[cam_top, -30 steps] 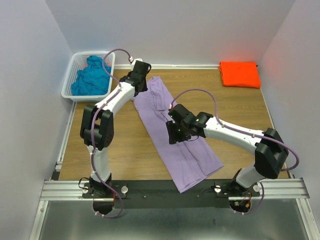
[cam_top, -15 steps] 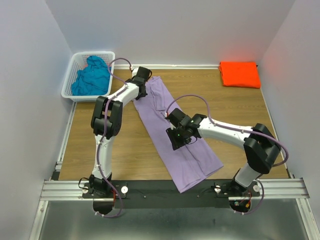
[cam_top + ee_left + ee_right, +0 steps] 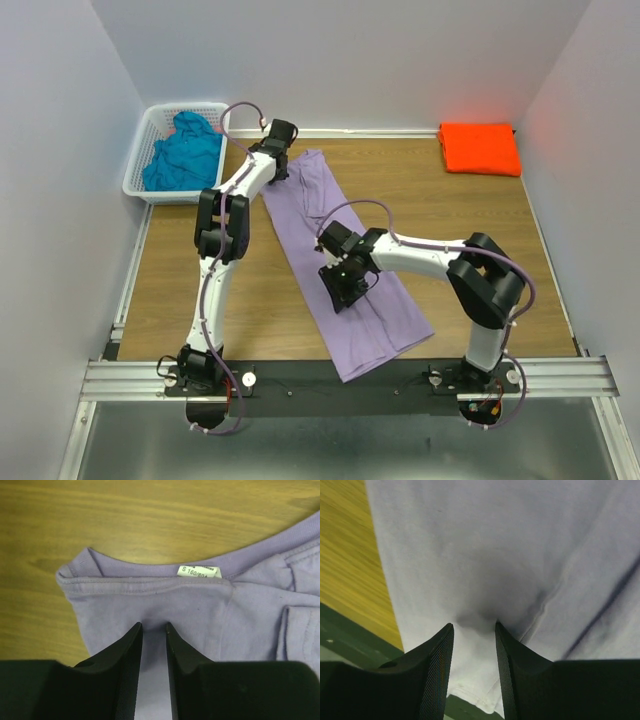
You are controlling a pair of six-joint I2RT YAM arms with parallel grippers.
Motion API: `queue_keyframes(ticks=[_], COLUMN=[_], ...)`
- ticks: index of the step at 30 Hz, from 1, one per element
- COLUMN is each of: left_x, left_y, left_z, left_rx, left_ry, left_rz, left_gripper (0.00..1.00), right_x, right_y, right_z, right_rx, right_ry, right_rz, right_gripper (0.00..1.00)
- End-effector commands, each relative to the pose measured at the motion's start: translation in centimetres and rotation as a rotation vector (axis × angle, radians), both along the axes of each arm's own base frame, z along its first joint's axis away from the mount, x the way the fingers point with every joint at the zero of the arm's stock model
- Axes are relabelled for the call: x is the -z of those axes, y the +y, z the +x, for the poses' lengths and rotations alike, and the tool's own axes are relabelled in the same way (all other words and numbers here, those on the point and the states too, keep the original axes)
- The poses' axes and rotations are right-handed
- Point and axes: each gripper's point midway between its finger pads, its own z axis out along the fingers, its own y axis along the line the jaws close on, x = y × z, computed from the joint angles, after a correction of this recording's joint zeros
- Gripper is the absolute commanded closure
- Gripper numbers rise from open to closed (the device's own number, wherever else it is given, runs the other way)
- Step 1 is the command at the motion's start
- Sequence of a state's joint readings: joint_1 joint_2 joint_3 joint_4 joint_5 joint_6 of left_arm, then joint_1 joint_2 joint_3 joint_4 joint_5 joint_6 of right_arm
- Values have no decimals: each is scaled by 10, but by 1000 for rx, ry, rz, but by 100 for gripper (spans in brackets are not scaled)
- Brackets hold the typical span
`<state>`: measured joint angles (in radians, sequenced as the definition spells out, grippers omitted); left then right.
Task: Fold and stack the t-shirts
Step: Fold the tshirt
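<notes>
Lavender shirt (image 3: 380, 325): spread slantwise, just right of the white basket (image 3: 138, 188).
Left gripper (image 3: 154, 630): part open on its collar end, near the basket.
Right gripper (image 3: 474, 627): part open on its middle, farther from the basket.
Teal shirt (image 3: 185, 155): inside the basket.
Orange shirt (image 3: 480, 148): folded, well right of the basket.

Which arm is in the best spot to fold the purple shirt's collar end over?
Left. The left gripper touches the purple shirt beside its collar; the right gripper touches it midway down.
</notes>
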<state>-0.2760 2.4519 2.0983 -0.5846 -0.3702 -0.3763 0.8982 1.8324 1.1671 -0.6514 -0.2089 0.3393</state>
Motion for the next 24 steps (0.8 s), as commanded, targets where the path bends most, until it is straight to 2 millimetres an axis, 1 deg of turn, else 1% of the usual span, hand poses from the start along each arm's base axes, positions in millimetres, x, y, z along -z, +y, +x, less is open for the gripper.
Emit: queue_keyframes(ticks=[1, 2, 3, 4, 5, 8, 9, 11, 12, 13, 14, 15, 16, 17, 18, 19, 20, 21, 22, 23, 24], left_x=[12, 11, 7, 10, 6, 9, 3, -3, -10, -29, -32, -42, -68, -74, -83, -99, -106, -111, -126, -130, -125], left_y=[4, 2, -1, -3, -7, -16, -18, -19, -18, -17, -16, -14, -15, -16, -16, -20, -23, -26, -30, -35, -43], left_z=[7, 11, 17, 20, 24, 27, 32, 33, 34, 39, 38, 40, 45, 44, 45, 44, 43, 41, 38, 35, 27], left_rx=[74, 89, 99, 113, 129, 160, 168, 170, 164, 157, 145, 138, 132, 127, 123, 130, 135, 133, 139, 143, 152], left_ry=[47, 40, 22, 21, 8, -1, -26, -41, -57, -101, -112, -137, -198, -211, -230, -255, -265, -273, -291, -295, -277], left_rz=[71, 68, 64, 65, 48, 15, 5, -4, -8, -18, -27, -36, -52, -64, -75, -98, -114, -136, -155, -172, -187], left_gripper=[66, 66, 66, 66, 66, 64, 63, 61, 60, 58, 56, 55, 53, 50, 49, 48, 47, 47, 47, 47, 48], right_x=[7, 7, 4, 3, -1, -9, -21, -35, -45, -53, -67, -73, -78, -83, -86, -87, -88, -87, -86, -87, -84], right_y=[31, 36, 48, 52, 62, 72, 77, 79, 80, 80, 75, 72, 68, 57, 51, 43, 31, 23, 16, 8, -4], right_z=[-5, -2, 6, 10, 18, 28, 35, 47, 52, 57, 64, 67, 70, 72, 73, 74, 72, 71, 70, 72, 67], right_rx=[-32, -31, -29, -24, -14, 4, 9, 31, 41, 49, 74, 91, 107, 133, 148, 172, 192, 207, 222, 241, 257], right_ry=[65, 65, 51, 48, 31, 8, -26, -89, -120, -149, -191, -202, -212, -219, -225, -225, -236, -237, -240, -243, -240], right_rz=[46, 53, 70, 74, 88, 107, 129, 135, 146, 152, 162, 167, 174, 174, 174, 167, 157, 149, 142, 138, 124], right_gripper=[53, 53, 53, 52, 51, 47, 47, 43, 41, 38, 37, 36, 35, 35, 35, 35, 35, 35, 35, 35, 35])
